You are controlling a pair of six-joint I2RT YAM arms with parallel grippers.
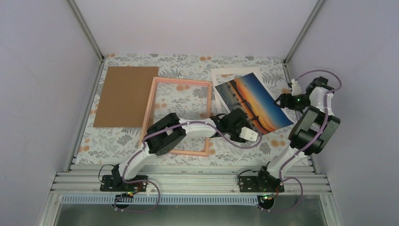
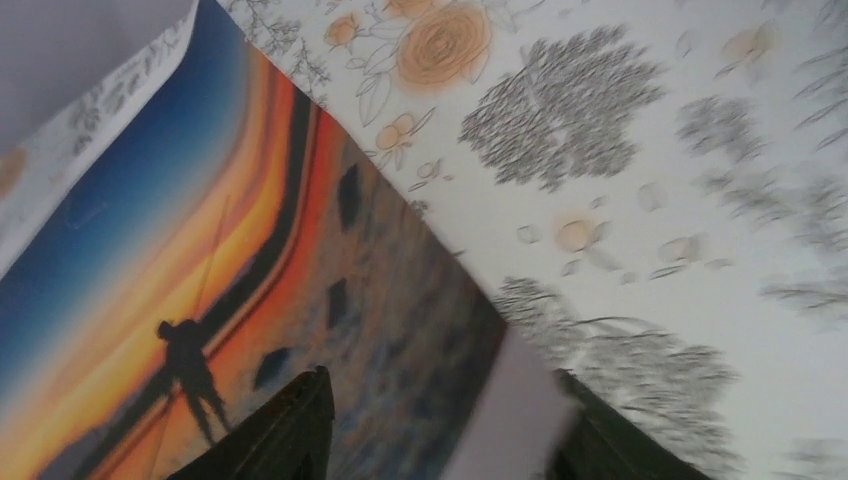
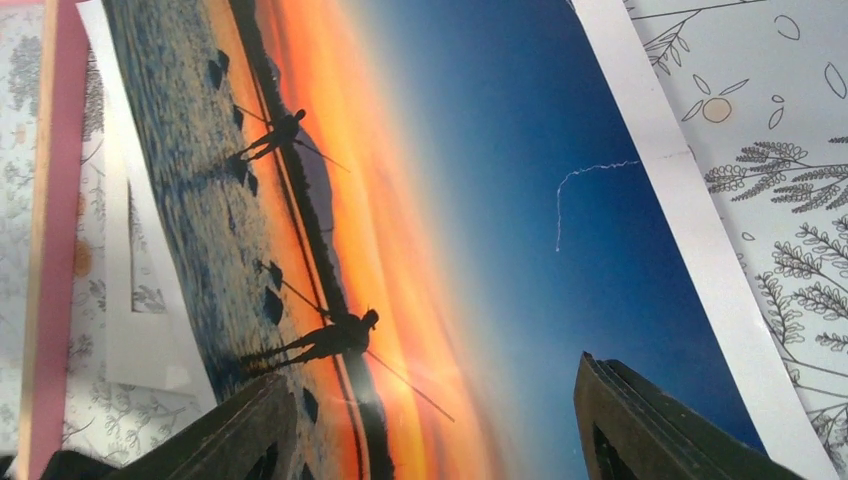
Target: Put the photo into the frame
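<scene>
The photo (image 1: 251, 100), an orange sunset under a blue sky, lies tilted on a white mat board (image 1: 234, 74), right of the pink frame (image 1: 181, 81). My left arm reaches across the frame. Its gripper (image 1: 237, 118) is at the photo's near left corner. In the left wrist view the photo (image 2: 250, 260) has that corner between the parted fingers of the left gripper (image 2: 450, 425), and a pale blurred flap (image 2: 505, 410) shows there. My right gripper (image 1: 281, 100) hangs open over the photo's right end, and the photo (image 3: 420, 180) fills the space under the right gripper (image 3: 440, 440). The frame's pink edge (image 3: 62, 200) runs along the left.
A brown cardboard sheet (image 1: 124, 96) lies left of the frame on the flowered tablecloth (image 1: 117, 139). Grey walls close in on both sides and at the back. The mat board's white border (image 3: 685, 210) sticks out past the photo's blue side.
</scene>
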